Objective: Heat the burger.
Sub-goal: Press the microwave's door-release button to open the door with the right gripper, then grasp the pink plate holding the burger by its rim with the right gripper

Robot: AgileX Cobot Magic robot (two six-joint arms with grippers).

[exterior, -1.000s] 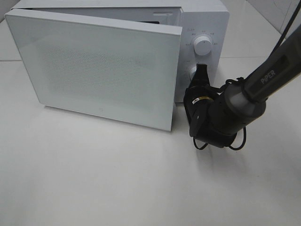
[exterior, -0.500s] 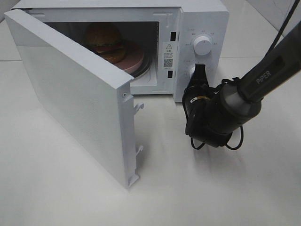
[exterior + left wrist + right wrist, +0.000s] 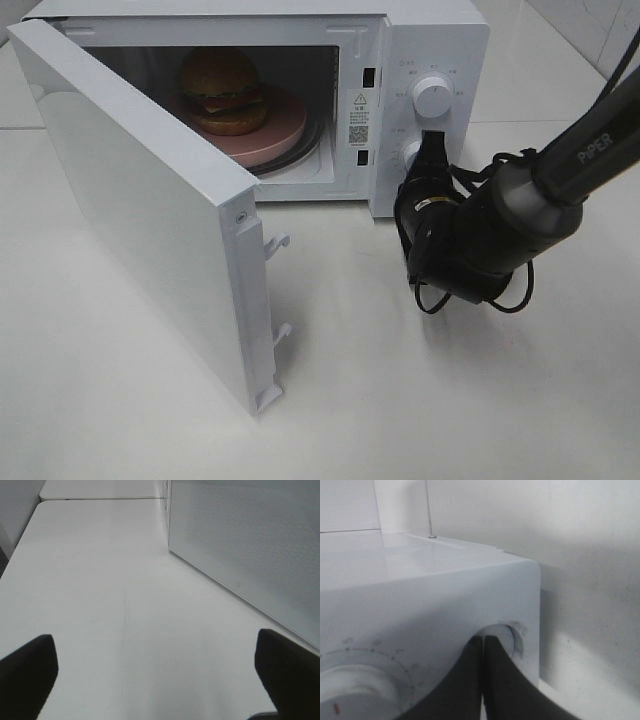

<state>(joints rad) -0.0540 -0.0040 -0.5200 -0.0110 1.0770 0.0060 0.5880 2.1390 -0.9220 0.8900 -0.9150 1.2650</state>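
The burger (image 3: 222, 90) sits inside the microwave (image 3: 440, 40), deep in the cavity at about 11 o'clock in the high view, on a pink plate (image 3: 290, 135). Its top bun is domed, glossy and golden-brown. Under it run a thin band of green lettuce and a dark patty with a touch of red, then the paler lower bun. It rests on the plate's 10 o'clock half, with bare rim showing toward 4 o'clock. The door (image 3: 150, 210) stands wide open, hinged at the cavity's 9 o'clock side and swung out toward 7 o'clock, latch hooks (image 3: 275, 243) showing on its free edge. At 3 o'clock of the cavity the panel carries an upper knob (image 3: 432, 96) and a lower knob (image 3: 409, 153). The right gripper (image 3: 432, 150) points at the lower knob from 5 o'clock, its fingers (image 3: 467, 680) pressed together with nothing between them; whether the tips touch the knob cannot be told. The left gripper (image 3: 157, 680) is spread wide and empty over the white table (image 3: 100, 580), near the door's outer face.
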